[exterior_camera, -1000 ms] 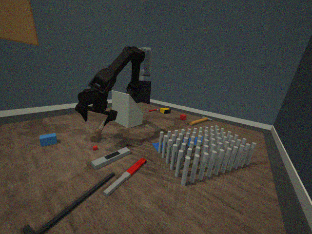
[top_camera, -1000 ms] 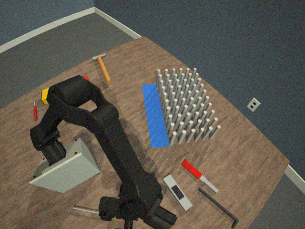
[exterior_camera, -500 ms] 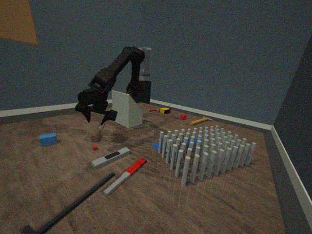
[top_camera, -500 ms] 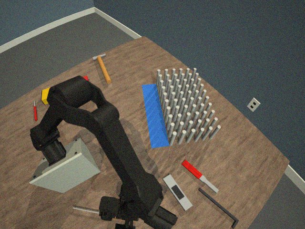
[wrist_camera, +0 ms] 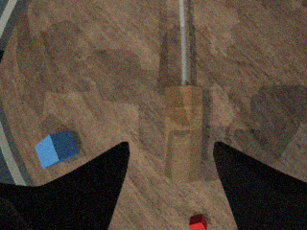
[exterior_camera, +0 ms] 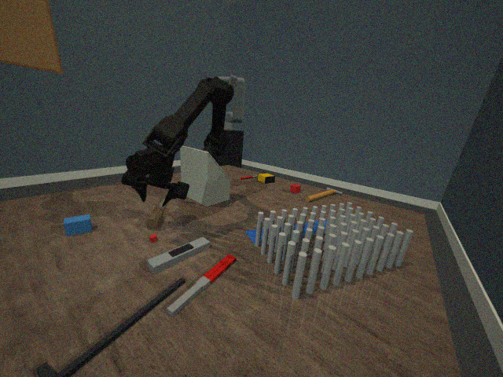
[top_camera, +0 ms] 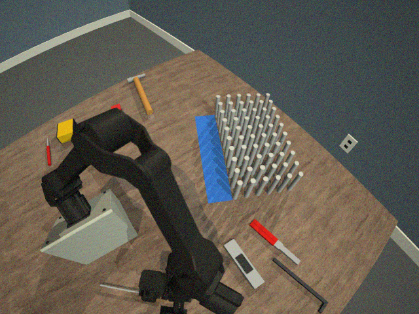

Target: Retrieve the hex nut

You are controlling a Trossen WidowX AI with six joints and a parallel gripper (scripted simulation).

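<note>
My gripper is open, and it hangs just above a tool with a wooden handle and a thin metal rod. The handle lies on the table between the two fingers and below them; they do not touch it. The standing grey spacers fill the far right of the table. The blue taped strip lies along their near side. The nut is hidden among the spacers.
A black L-shaped key, a red and grey tool and a grey bar lie near the spacers. A hammer, a white wedge, a blue block and a small red cube also stand about.
</note>
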